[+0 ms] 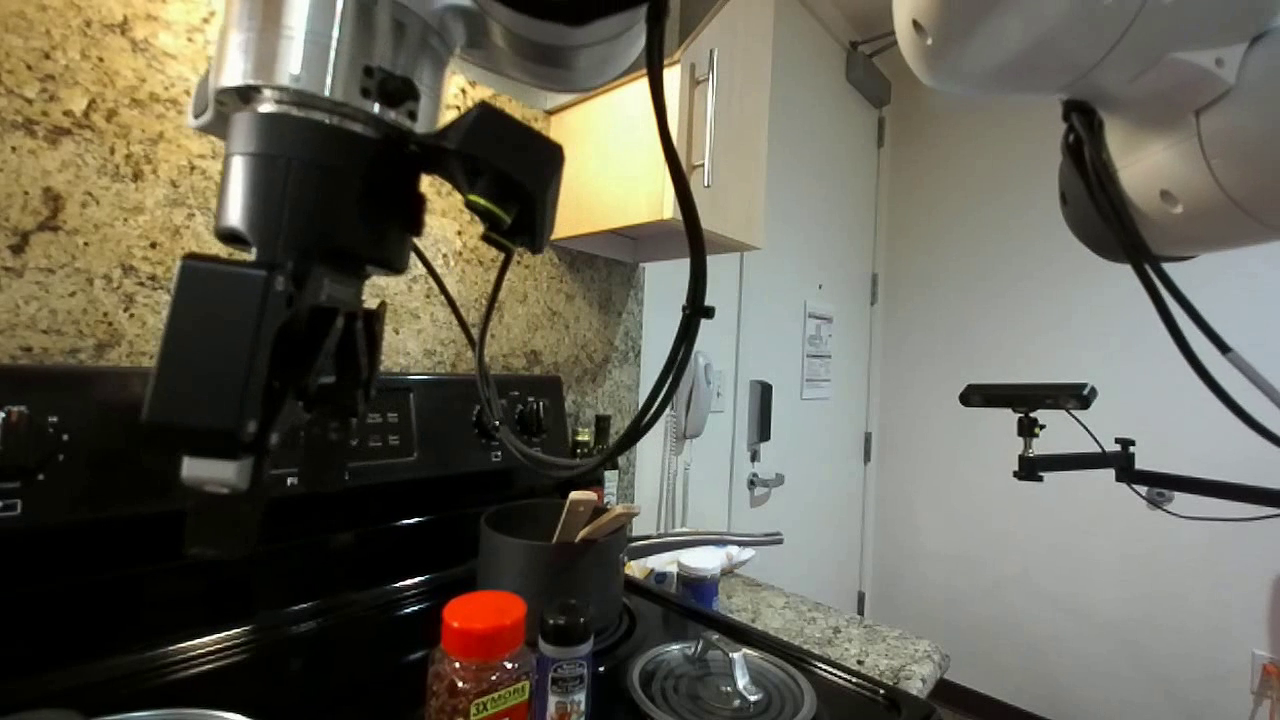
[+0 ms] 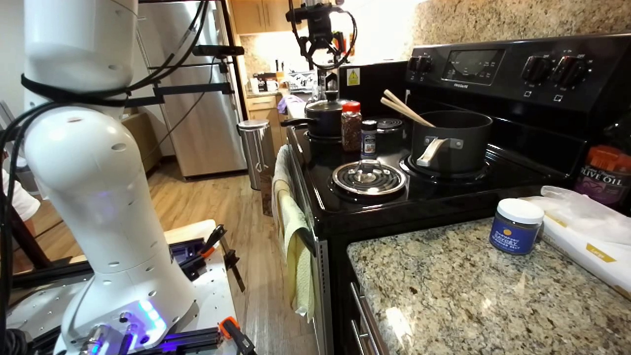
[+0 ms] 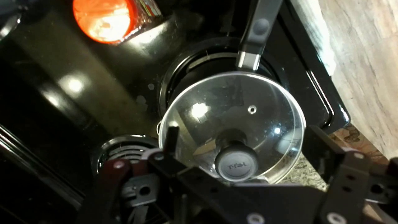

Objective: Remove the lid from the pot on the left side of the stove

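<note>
The pot is dark with a long black handle. It stands on a burner of the black stove. Its lid is clear glass with a pale rim and a black knob; it sits on the pot in the wrist view and in an exterior view. Only a rim sliver shows in an exterior view. My gripper is open and empty above the lid, its fingers apart on either side of the knob. It also hangs high over the stove in an exterior view.
A red-capped jar and a small spice bottle stand beside the pot. Another glass lid lies on a front burner. A tall dark pot holds wooden utensils. The back panel rises behind. A blue jar stands on the counter.
</note>
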You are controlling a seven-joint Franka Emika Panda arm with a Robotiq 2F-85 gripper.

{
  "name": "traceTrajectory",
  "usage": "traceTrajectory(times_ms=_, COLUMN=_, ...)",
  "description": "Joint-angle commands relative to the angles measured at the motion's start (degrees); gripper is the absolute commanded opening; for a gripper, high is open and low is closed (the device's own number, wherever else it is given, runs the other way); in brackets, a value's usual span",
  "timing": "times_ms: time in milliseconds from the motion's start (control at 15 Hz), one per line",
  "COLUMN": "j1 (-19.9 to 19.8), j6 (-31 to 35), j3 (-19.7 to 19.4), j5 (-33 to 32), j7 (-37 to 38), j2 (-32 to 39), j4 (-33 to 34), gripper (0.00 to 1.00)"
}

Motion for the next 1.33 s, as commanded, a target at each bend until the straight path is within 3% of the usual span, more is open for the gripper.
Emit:
traceTrajectory(times_ms=0, j1=1.8, j6=2.4, j3=0.0, j5=-1.9, j7=-2.8, j2=5.6, j4=5.6, gripper=1.00)
traceTrajectory(times_ms=1267, j1=9.7, j6=-4.7, j3=-2.7, j5=-4.1, j7=-13.8, j2=25.5, j4=30.1, gripper=1.00)
